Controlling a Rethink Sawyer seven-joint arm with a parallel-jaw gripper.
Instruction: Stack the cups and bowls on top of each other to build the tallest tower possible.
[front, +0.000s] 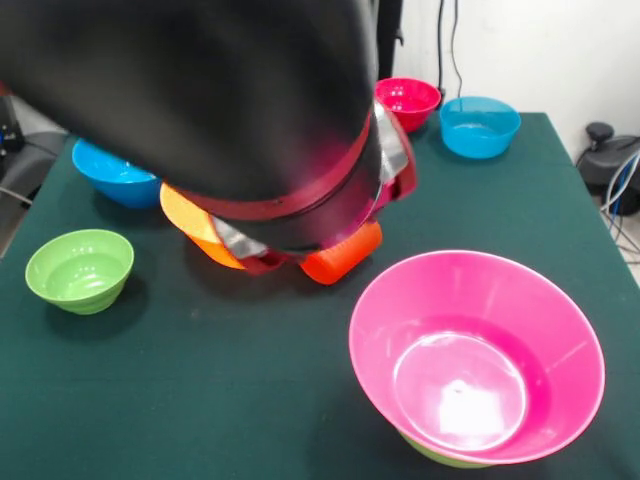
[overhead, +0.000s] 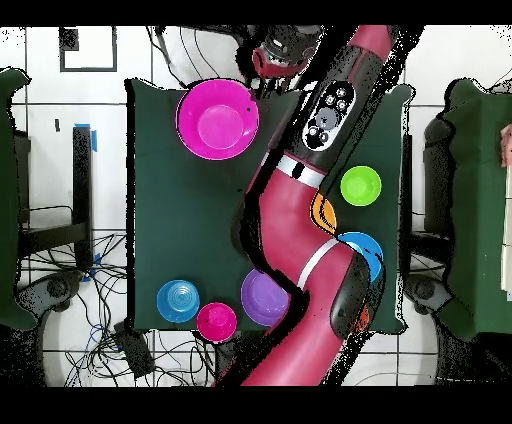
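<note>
- The red and black robot arm (front: 200, 110) fills much of the front view, reaching high over the near edge of the dark green table (front: 250, 400). Its gripper is hidden behind the arm's bulk in both views, so I cannot tell whether it is open, closed or holding anything.
- The tower (front: 478, 360), so far, is the large glossy pink plastic bowl (front: 478, 360) sitting on a green bowl (front: 440, 457), of which only a sliver of rim shows beneath. No bowls are nested inside the pink one.
- A large orange plastic bowl (front: 190, 222) lies partly under the arm, unstacked.
- The medium purple bowl (overhead: 262, 297) shows only from overhead, near the robot's base, loose.
- A medium blue bowl (front: 118, 175) and a light blue bowl (front: 480, 125) stand apart at the table's far side.
- The small green bowl (front: 80, 268) and small magenta-red bowl (front: 407, 100) sit alone.
- The orange-red translucent tumbler (front: 342, 255) lies on its side just below the arm.
- Judged from this, the task is early: two pieces stacked, most still scattered.
</note>
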